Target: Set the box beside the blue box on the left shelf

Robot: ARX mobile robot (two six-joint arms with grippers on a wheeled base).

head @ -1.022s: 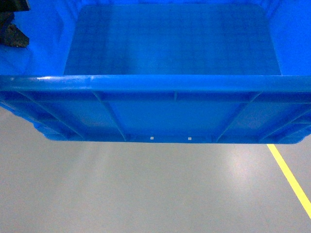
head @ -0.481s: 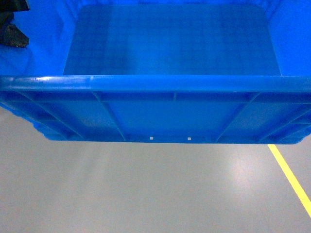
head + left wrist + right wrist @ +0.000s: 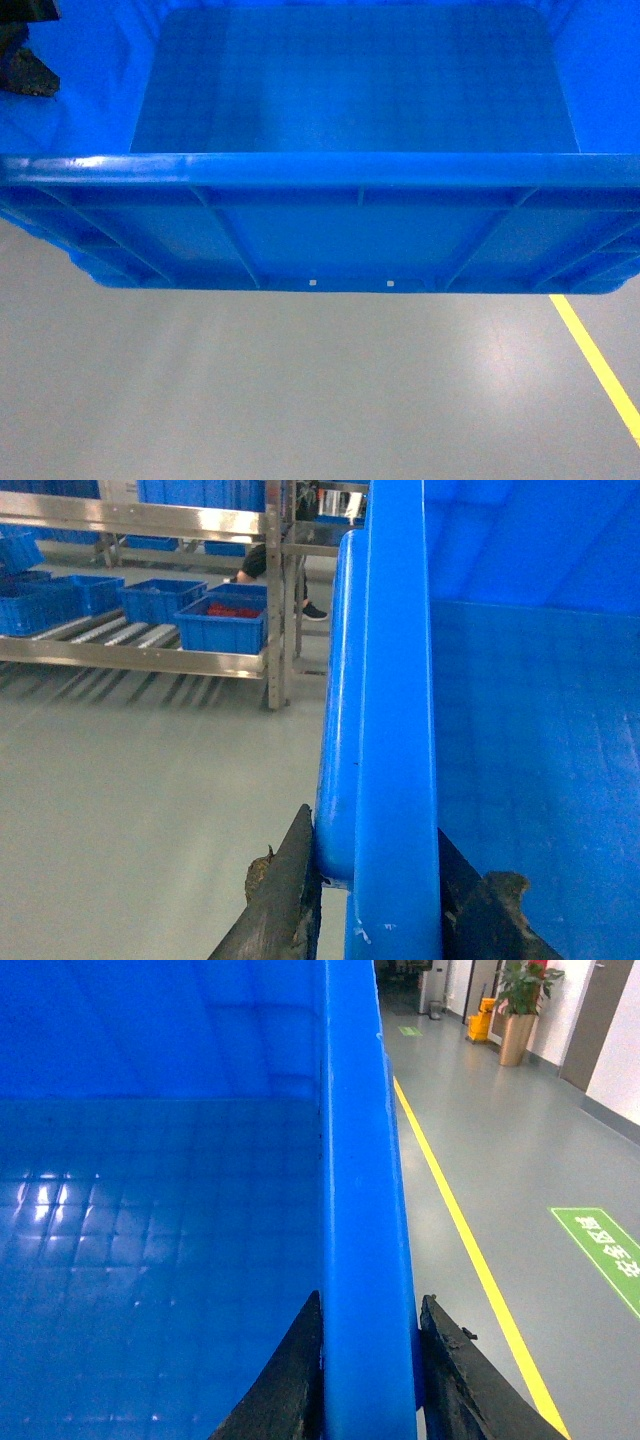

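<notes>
Grey polished floor [image 3: 300, 400] everywhere, with a yellow line [image 3: 600, 370] running off at the right edge. Nearest the head camera is the box [image 3: 340, 170], carried clear of the floor, its thick front rim and ribbed outer wall facing the robot and its grid floor bare, nothing inside.

Left gripper [image 3: 375, 880] is clamped on the box's left rim, one finger outside and one inside the wall. Right gripper [image 3: 370, 1360] is doing the same on the right rim, so it's a two-handed carry.

Guessing from the looks: stiff moulded plastic, empty so probably light for its bulk, but glossy enough that the rim could slide in the fingers if one arm lags. The rim lip seems the only sensible place to hold it.

Further off in the left wrist view is the left shelf [image 3: 130, 655] with roller tracks. On it sit blue boxes, and the one nearest its front right corner, the blue box [image 3: 222, 625], holds red parts.
</notes>
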